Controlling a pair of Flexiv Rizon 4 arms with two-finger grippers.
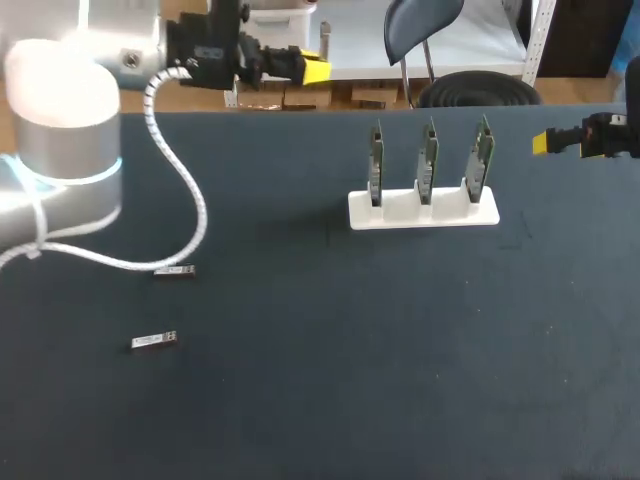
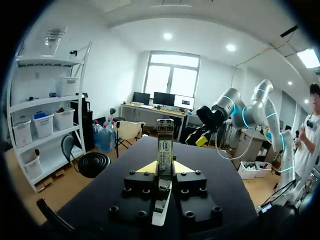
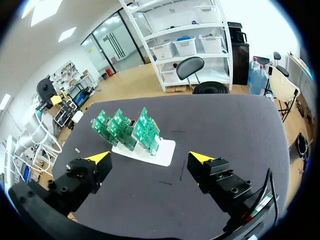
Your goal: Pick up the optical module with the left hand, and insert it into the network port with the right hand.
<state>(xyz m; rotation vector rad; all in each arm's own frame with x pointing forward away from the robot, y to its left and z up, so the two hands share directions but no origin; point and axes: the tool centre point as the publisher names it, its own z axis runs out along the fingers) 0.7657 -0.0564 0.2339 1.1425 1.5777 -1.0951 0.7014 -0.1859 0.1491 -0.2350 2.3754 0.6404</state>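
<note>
Nearest me, toward the near left corner of the dark counter (image 1: 350,390), two small silvery loose modules lie flat. One (image 1: 154,341) is closer to the near edge, and the other (image 1: 176,270) lies a little beyond it.

Past the middle, toward the far edge, a white block stand (image 1: 423,210) holds three green circuit boards (image 1: 428,160) upright in a row. I cannot make out their network ports from here.

My right gripper (image 1: 545,142) hangs near the right edge, toward the far right corner, well apart from the boards. In the right wrist view its fingers (image 3: 150,157) stand wide with nothing touching them. The stand and boards sit on the counter ahead of them.

Farthest off, over the far edge left of the middle, is my left gripper (image 1: 316,68). In the left wrist view it (image 2: 165,167) is closed narrow on a slim, silvery metal optical module (image 2: 165,142). The module stands upright between the two yellow tips, which touch it from both sides. Its upper length juts out past the tips, and its lower end sits down between the black finger blocks.
</note>
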